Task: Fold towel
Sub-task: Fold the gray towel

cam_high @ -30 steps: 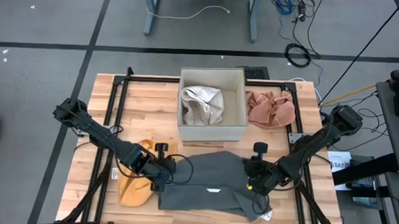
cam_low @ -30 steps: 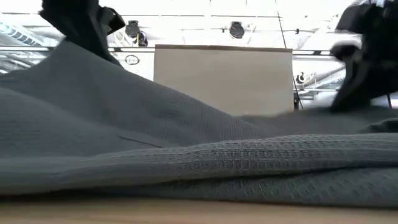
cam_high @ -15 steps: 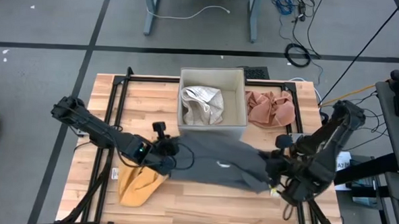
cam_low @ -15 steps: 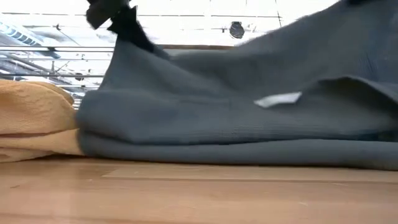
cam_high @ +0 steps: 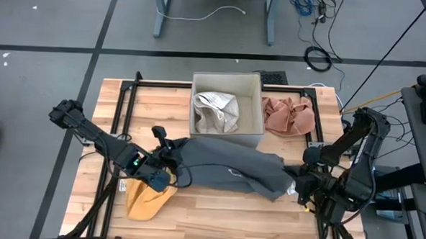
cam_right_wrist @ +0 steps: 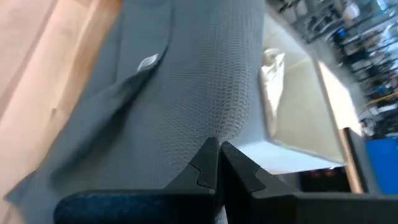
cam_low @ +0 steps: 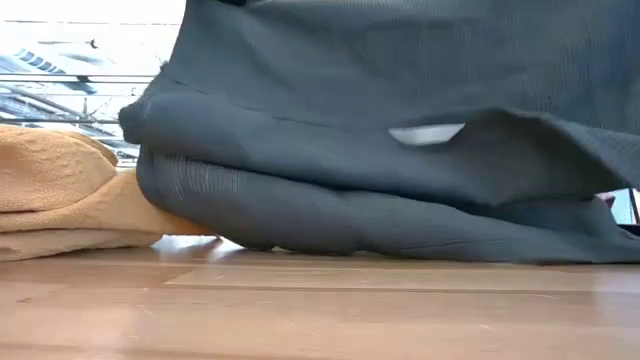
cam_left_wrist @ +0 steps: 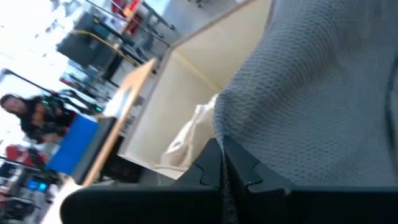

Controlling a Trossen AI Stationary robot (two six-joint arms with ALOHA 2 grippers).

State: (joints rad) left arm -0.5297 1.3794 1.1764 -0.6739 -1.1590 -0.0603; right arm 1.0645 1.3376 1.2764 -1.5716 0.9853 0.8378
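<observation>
high view, grey towel (cam_high: 229, 167) (edges pinched), left tool (cam_high: 174, 155), right tool (cam_high: 299, 182)

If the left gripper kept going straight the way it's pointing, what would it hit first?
Most likely the beige box: past the grey towel clamped in the left gripper, its side wall lies straight ahead, though depth is unclear.

Two dark jointed arms, black fingers (cam_left_wrist: 249, 177)
</observation>
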